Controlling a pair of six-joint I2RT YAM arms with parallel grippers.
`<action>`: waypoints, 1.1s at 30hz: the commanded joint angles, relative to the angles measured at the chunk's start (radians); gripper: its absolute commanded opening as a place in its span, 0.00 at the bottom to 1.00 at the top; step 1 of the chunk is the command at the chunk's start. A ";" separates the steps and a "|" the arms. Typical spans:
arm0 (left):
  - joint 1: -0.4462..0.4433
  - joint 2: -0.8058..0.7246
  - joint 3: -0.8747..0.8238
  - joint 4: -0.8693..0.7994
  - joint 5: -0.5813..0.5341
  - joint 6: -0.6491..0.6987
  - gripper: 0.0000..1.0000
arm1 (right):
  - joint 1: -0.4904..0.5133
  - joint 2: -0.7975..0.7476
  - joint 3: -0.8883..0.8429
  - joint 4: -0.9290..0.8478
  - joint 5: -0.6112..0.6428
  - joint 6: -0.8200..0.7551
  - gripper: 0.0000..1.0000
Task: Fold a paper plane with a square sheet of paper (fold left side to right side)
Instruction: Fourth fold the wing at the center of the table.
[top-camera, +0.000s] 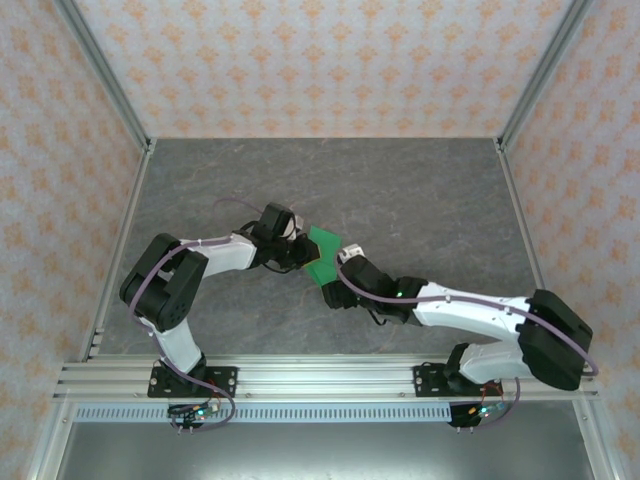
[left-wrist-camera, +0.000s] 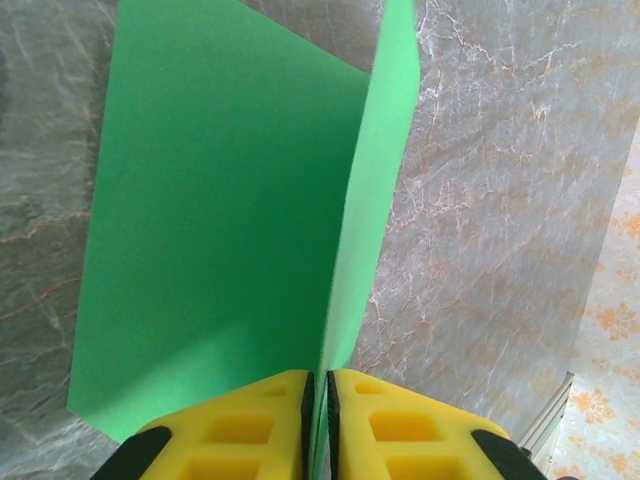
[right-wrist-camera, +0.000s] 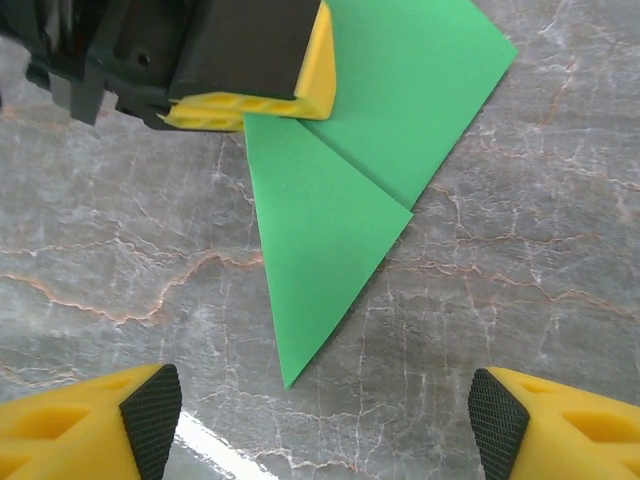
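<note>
The green sheet of paper (top-camera: 322, 256) lies mid-table, folded into a pointed shape with a diagonal crease. My left gripper (left-wrist-camera: 320, 388) is shut on a thin flap (left-wrist-camera: 385, 170) of the sheet that stands up on edge, while the rest of the paper (left-wrist-camera: 220, 220) lies flat on the table. In the right wrist view the pointed tip of the paper (right-wrist-camera: 318, 250) aims toward my right gripper (right-wrist-camera: 325, 412), which is open and holds nothing, a short way short of the tip. The left gripper's yellow fingers (right-wrist-camera: 318, 70) pinch the paper's left edge there.
The grey marble-patterned table (top-camera: 420, 200) stretches around the paper. Patterned walls and metal frame posts (top-camera: 110, 90) enclose it. Both arms meet at the middle, the left gripper (top-camera: 297, 250) and right gripper (top-camera: 335, 282) close on either side of the paper.
</note>
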 joint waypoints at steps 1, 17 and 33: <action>-0.017 -0.019 0.024 0.032 -0.031 -0.033 0.13 | 0.007 0.023 0.012 0.061 0.039 -0.071 0.78; -0.065 -0.021 0.049 0.054 -0.093 -0.112 0.07 | 0.007 0.034 0.002 0.092 0.043 -0.123 0.75; -0.065 -0.082 0.079 -0.123 -0.163 -0.011 0.28 | 0.022 0.102 0.034 0.066 0.100 -0.126 0.71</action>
